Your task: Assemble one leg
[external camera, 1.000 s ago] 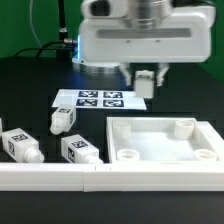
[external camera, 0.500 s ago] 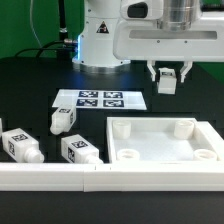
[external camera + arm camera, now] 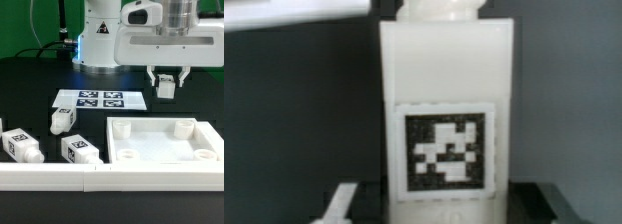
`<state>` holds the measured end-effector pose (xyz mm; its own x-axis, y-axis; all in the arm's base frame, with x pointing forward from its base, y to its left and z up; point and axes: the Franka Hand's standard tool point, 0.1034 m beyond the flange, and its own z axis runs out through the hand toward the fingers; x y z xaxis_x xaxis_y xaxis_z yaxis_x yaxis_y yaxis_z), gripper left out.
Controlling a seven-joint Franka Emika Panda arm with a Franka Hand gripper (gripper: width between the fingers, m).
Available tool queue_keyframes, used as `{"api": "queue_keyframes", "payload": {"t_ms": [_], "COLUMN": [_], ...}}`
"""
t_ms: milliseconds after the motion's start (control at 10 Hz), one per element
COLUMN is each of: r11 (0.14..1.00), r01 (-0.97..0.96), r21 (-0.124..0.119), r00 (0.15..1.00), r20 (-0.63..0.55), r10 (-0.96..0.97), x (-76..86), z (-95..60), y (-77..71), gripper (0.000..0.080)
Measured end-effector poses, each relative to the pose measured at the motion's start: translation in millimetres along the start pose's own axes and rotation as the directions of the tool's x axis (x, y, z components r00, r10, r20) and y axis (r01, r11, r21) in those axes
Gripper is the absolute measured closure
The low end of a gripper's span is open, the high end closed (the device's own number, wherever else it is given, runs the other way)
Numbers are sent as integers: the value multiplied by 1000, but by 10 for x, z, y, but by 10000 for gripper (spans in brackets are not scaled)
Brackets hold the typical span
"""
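Note:
My gripper [image 3: 166, 84] is shut on a white leg [image 3: 166, 87] and holds it in the air behind the white square tray [image 3: 165, 150], above its far right part. In the wrist view the held leg [image 3: 441, 100] fills the frame, with a black-and-white tag on its side and its rounded end pointing away. The gripper [image 3: 441, 205] grips its near end. Three more legs lie on the table at the exterior view's left: one [image 3: 64, 119] by the marker board, one [image 3: 20, 144] at the far left, one [image 3: 79, 149] beside the tray.
The marker board [image 3: 100, 100] lies flat behind the loose legs. A white rail [image 3: 60, 178] runs along the front edge. The robot base [image 3: 98, 40] stands at the back.
The gripper with the held leg has moved toward the exterior view's right and slightly down over the last second. The loose legs and tray have not moved.

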<state>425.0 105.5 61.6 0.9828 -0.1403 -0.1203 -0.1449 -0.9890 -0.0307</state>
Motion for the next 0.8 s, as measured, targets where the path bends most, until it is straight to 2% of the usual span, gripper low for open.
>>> {"api": "queue_keyframes", "payload": {"t_ms": [200,300,400,800], "r11": [1000,1000,1000,1000], "r01": [13,18,18,23], "r21": [-12,-17,-18,-16], "r00": [1000,1000,1000,1000], "r20": [-16,-11,-14,-19], "r10": [-14,-19,-19,-23], "x": [-268,-303,-301,-285], "z": [323,452,511,509], "y": [-114,-131,-129,-129], "gripper": [515,515,515,515]}}
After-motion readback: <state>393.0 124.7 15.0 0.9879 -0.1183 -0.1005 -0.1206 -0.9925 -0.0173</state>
